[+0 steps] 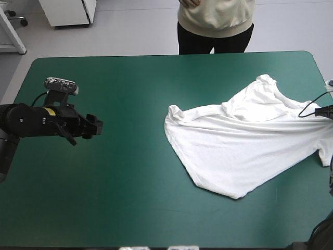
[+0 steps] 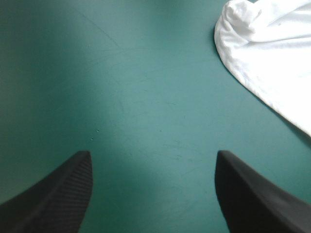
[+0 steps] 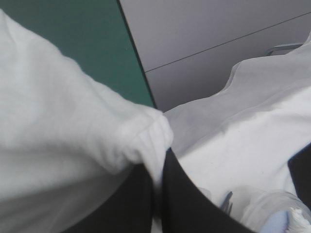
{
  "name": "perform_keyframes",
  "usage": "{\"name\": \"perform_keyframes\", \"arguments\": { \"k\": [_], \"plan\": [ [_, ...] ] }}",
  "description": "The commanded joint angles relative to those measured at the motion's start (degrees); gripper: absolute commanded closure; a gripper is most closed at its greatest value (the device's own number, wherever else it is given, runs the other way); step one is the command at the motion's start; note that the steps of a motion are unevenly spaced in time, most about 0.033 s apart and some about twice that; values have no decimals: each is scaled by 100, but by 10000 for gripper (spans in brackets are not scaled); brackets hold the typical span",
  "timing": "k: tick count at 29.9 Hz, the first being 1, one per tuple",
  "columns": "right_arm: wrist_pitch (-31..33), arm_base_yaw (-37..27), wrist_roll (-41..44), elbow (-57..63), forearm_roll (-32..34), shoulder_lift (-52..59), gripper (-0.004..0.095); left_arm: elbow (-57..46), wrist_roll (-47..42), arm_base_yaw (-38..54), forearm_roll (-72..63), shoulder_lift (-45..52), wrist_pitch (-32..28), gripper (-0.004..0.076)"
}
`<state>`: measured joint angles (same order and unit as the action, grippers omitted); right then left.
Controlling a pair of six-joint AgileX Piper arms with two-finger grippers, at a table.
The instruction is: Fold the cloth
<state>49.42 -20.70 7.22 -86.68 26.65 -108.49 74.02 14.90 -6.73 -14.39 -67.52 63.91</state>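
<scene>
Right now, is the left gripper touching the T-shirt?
Apart. The left wrist view shows the left gripper open over bare teal-green cover, with the T-shirt lying ahead and off to one side.

T-shirt on right half of table

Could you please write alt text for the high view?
A white T-shirt lies loosely spread on the right of the teal-green table, its right edge held by the right gripper. The left gripper stands apart at the left.
</scene>
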Motion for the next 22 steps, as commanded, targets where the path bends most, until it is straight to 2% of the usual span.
{"name": "perform_keyframes", "arguments": {
  "k": [1, 3, 7, 9, 15, 19, 22],
  "plan": [
    [84, -40, -270, -376, -171, 56, 836, 189, -4, 2, -150, 129, -206, 214],
    [117, -40, -270, -377, -227, 56, 693, 189, 56, 2, -150, 129, -163, 214],
    [226, -40, -94, -377, -446, 276, 273, 189, 310, 2, -254, 129, -119, 214],
    [241, -40, -38, -377, -647, 491, 195, 189, 598, 2, -477, 107, -119, 214],
    [242, -40, -98, -377, -1208, 1563, 297, 180, 1035, 2, -999, -122, -268, 214],
    [486, -28, -908, -377, -2864, 2264, 349, 180, 1034, 2, -1215, -477, -475, 214],
    [1112, 109, -1479, -377, -3978, 2697, 375, 180, 1155, -9, -1330, -877, -592, 214]
  ]
}}
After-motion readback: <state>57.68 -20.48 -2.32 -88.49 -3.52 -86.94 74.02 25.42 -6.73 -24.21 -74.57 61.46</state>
